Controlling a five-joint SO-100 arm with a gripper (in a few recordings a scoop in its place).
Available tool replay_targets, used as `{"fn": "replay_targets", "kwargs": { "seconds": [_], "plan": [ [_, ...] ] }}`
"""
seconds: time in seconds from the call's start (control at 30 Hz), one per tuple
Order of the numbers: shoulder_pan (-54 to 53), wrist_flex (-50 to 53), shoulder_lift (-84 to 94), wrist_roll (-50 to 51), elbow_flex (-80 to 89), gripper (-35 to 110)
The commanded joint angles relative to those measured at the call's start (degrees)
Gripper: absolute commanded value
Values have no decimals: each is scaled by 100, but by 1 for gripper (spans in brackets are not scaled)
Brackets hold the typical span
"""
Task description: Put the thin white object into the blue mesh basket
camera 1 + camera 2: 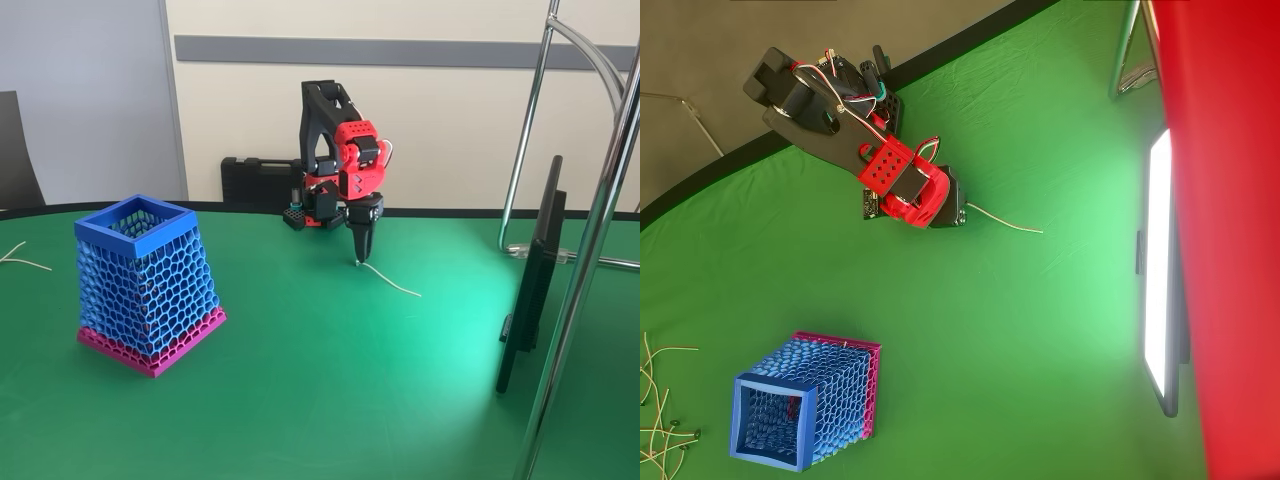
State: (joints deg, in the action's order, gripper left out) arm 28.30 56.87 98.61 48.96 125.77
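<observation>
One slender white strand (388,279) lies on the green table (330,390) in the fixed view, its near end right under the tip of my red-and-black gripper (359,258), its long axis running away down and to the right. The fingers point straight down at that end and look drawn together; I cannot tell whether they have actually pinched the strand. The blue mesh basket (145,285) stands well apart to the left, upright on its magenta base, square rim open.

In the overhead view the gripper (958,208) sits at the strand's (1008,222) left end, the strand trailing off to the right, slightly curved. The basket (805,412) lies toward the lower left, so I judge the carry must go opposite to the way the strand points. Loose white wires (660,400) rest at the left edge. I can read no brands, labels or writing anywhere.
</observation>
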Motion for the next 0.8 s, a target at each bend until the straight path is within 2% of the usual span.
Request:
{"fn": "replay_targets", "kwargs": {
  "seconds": [0.0,0.43,0.77],
  "plan": [
    [0,-70,-53,9,-18,15],
    [211,18,-114,-193,114,16],
    [-9,0,-360,-290,123,15]
  ]
}}
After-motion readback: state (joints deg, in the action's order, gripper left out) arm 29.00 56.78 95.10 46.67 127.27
